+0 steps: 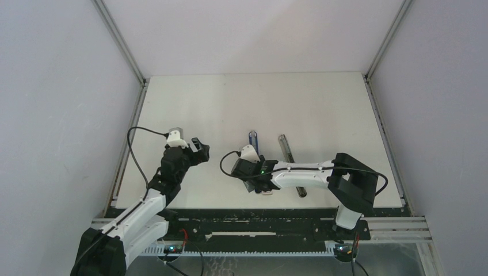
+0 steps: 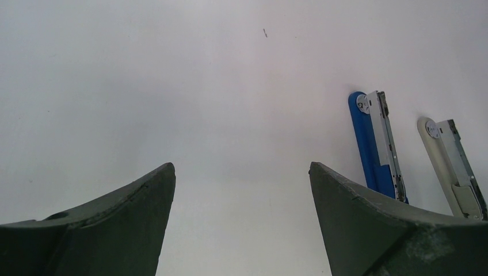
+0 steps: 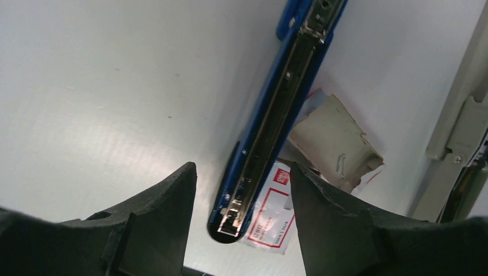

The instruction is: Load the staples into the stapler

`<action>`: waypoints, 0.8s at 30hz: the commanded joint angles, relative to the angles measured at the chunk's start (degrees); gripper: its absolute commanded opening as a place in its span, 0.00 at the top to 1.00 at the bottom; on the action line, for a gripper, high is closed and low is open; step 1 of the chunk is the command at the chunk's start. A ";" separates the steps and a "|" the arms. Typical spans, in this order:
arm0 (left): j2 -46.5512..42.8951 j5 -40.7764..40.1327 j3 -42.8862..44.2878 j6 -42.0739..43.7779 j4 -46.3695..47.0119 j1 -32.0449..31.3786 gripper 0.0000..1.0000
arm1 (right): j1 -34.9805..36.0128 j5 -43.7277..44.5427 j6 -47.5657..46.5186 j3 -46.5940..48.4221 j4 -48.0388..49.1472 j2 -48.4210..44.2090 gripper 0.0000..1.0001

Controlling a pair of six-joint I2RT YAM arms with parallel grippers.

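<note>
A blue stapler [image 3: 276, 115] lies opened flat, its metal magazine channel facing up; it also shows in the top view [image 1: 253, 138] and the left wrist view [image 2: 368, 144]. My right gripper [image 3: 241, 168] is open and its fingers straddle the stapler's near end without touching it; in the top view it is at mid-table [image 1: 253, 172]. The red-and-white staple box [image 3: 270, 221] lies flat beside that end, partly under the stapler. Its torn beige inner tray [image 3: 334, 141] lies just beyond, with one loose staple on it. No staple strip shows. My left gripper [image 2: 241, 167] is open and empty, left of the stapler [image 1: 198, 150].
A second stapler, white and grey [image 1: 288, 155], lies opened to the right of the blue one, seen in the left wrist view [image 2: 452, 164] and at the right edge of the right wrist view [image 3: 460, 115]. A tiny loose staple [image 2: 265, 33] lies farther back.
</note>
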 commanded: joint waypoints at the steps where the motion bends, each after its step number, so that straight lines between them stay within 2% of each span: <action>1: 0.36 1.84 -1.20 2.34 3.69 0.41 0.10 | 0.10 5.28 -0.37 -1.29 -3.64 -0.85 0.40; 5: 0.59 4.75 -1.61 3.91 5.89 0.36 0.11 | -2.90 5.30 -2.53 -5.18 -3.46 -4.31 0.40; 10: 2.62 12.86 -2.00 8.06 13.37 -2.56 0.15 | -11.05 1.07 -7.41 -10.51 0.91 -10.51 0.42; 13: 6.31 16.31 1.14 12.19 14.96 -8.64 0.15 | -17.50 -6.03 -10.42 -13.38 5.50 -15.75 0.41; 16: 11.83 23.18 5.00 16.97 18.03 -13.97 0.15 | -22.73 -16.15 -14.56 -15.70 9.88 -21.23 0.41; 24: 33.17 36.69 18.32 28.94 30.65 -21.47 0.14 | -39.62 -40.50 -18.16 -18.60 15.17 -32.91 0.39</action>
